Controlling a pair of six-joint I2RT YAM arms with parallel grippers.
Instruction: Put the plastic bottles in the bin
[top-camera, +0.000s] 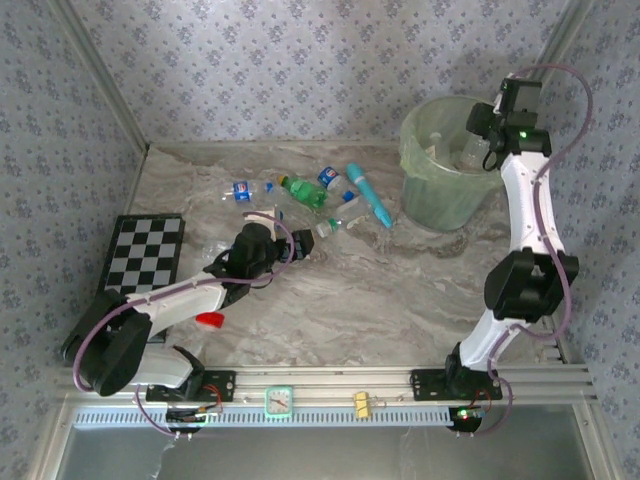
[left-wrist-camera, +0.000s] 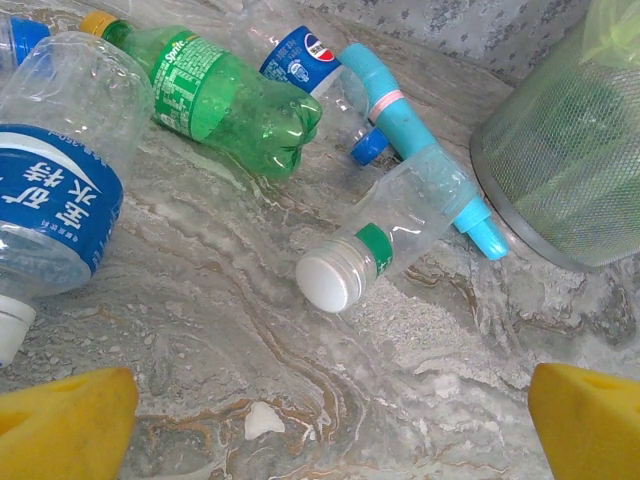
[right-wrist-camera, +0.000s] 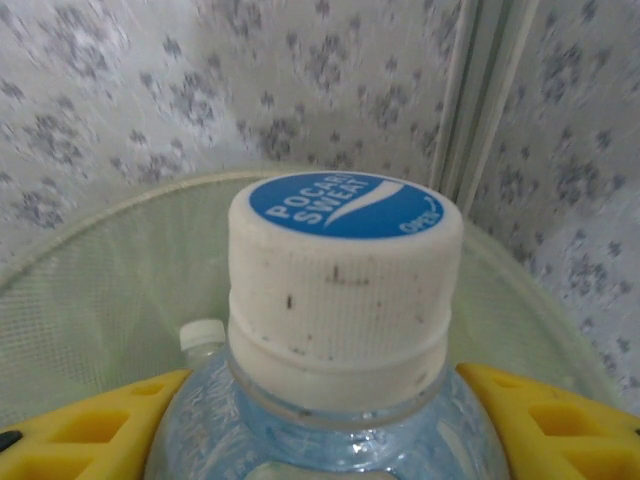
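Left of the bin (top-camera: 440, 205), could skid the white-capped clear bottle (left-wrist-camera: 390, 235) into the teal tube (left-wrist-camera: 405, 125) just behind it, or send it rolling among the other plastic bottles (left-wrist-camera: 230, 105) on the desk (left-wrist-camera: 250, 330), by closing off-centre on that slick round body; holding and touching nothing with the left hand (left-wrist-camera: 325, 435), spread to its widest low over the desk. Above the bin's mouth, could lose the load off the rim by letting go too far to one side; clamped partway shut with the right hand (right-wrist-camera: 330, 430) on the shoulder of a Pocari Sweat bottle (right-wrist-camera: 340, 290), just under its cap.
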